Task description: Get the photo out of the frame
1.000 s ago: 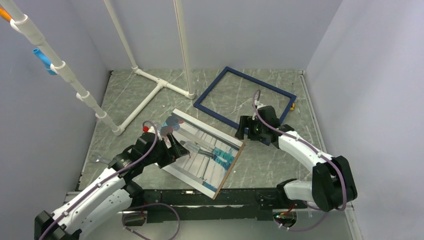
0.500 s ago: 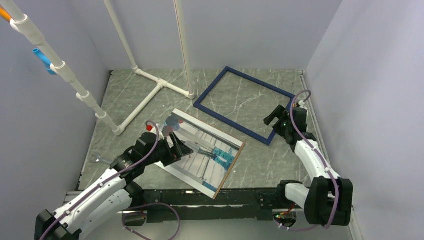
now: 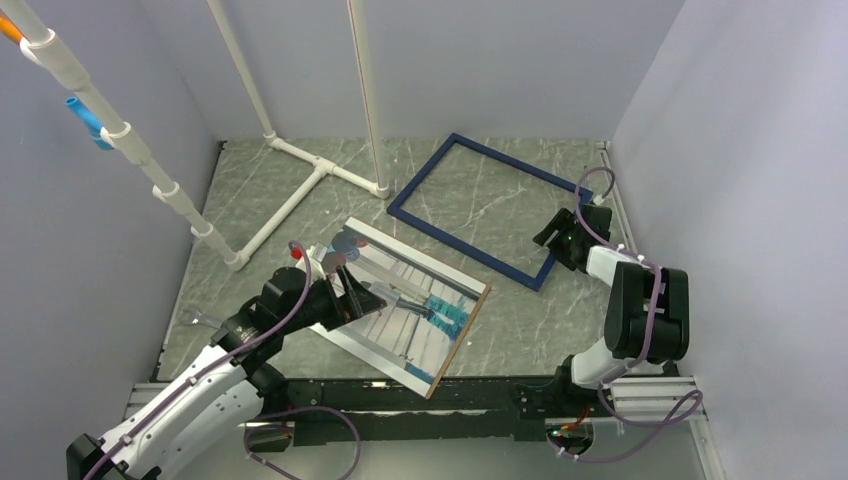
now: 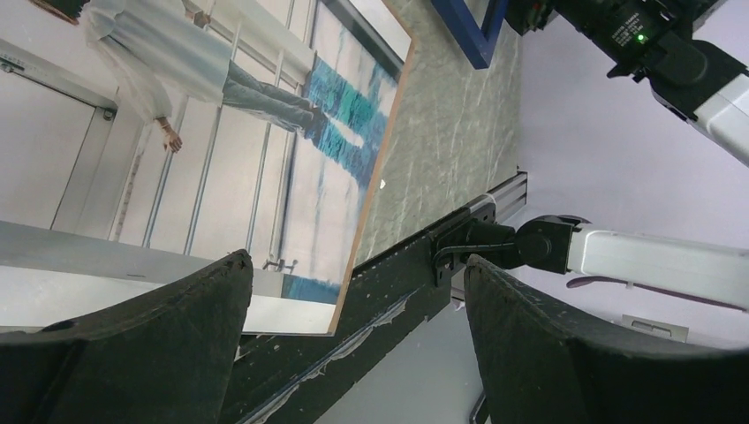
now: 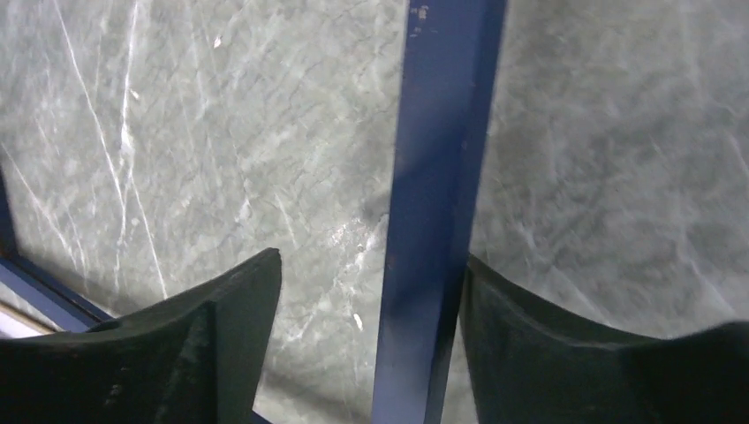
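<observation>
Photo (image 3: 405,305) lies flat on the table (image 3: 520,330), well apart from the empty frame (image 3: 465,247), so separation looks done. Left tool (image 4: 353,261) hangs spread above the print, gripping nothing. Right tool (image 3: 552,232) straddles the frame's right-hand rail, fingers apart, apparently not pinching it.

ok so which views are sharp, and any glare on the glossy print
top external: evenly lit, sharp, no blown-out glare on the large glossy white-bordered photo; left wrist: photo crisp, the black left claw up close dark and soft; right wrist: softest, the thin navy-blue picture frame bar and grey marbled table slightly blurred, a shadow along the bar's right, black right claw underlit
</observation>
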Controlling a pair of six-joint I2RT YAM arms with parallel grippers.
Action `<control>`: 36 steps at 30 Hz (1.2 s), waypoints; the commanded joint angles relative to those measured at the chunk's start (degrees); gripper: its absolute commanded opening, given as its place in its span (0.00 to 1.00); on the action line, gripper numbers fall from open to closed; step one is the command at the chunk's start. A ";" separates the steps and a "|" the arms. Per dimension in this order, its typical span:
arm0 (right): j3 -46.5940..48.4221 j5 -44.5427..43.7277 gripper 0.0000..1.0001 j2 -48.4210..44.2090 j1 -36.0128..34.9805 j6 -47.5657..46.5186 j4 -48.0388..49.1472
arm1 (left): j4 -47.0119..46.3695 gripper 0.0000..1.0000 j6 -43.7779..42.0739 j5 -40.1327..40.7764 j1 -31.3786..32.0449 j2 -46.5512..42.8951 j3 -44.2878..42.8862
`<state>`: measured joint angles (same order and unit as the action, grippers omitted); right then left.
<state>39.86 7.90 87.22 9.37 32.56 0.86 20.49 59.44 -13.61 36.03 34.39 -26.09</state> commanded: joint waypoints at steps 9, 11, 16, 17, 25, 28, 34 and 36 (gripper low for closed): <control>7.54 0.87 0.57 5.44 -4.35 -9.04 5.63 | -3.78 0.91 -2.31 -2.44 -0.01 2.30 -2.54; 8.83 -1.40 0.57 5.84 -5.51 -10.46 4.20 | -3.83 0.91 -2.31 -2.63 -0.01 2.53 -2.73; 11.48 -1.00 0.59 8.29 -5.65 -11.88 2.87 | -4.18 0.92 -1.84 -2.65 0.00 2.35 -2.58; 12.78 -1.38 0.59 9.05 -5.64 -12.52 1.54 | -4.27 0.91 -1.72 -2.72 -0.01 2.35 -2.57; 17.85 -10.24 0.33 10.46 -5.37 -16.59 -6.67 | -6.11 0.91 -0.68 -4.06 -0.02 3.21 -1.74; 15.95 -10.75 0.32 8.29 -5.32 -17.51 -6.24 | -6.60 0.91 -0.63 -4.74 -0.02 3.64 -1.75; 13.74 -9.76 0.05 7.70 -5.22 -18.99 -5.64 | -5.89 0.91 -1.33 -5.11 -0.02 3.61 -2.73; 13.33 -10.32 0.04 7.28 -5.16 -18.91 -5.97 | -5.19 0.91 -1.43 -4.87 0.00 2.95 -2.78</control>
<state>53.12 -5.67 97.36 5.72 16.60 -12.01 16.86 59.16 -17.34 36.03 38.22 -26.17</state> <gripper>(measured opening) 0.335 0.912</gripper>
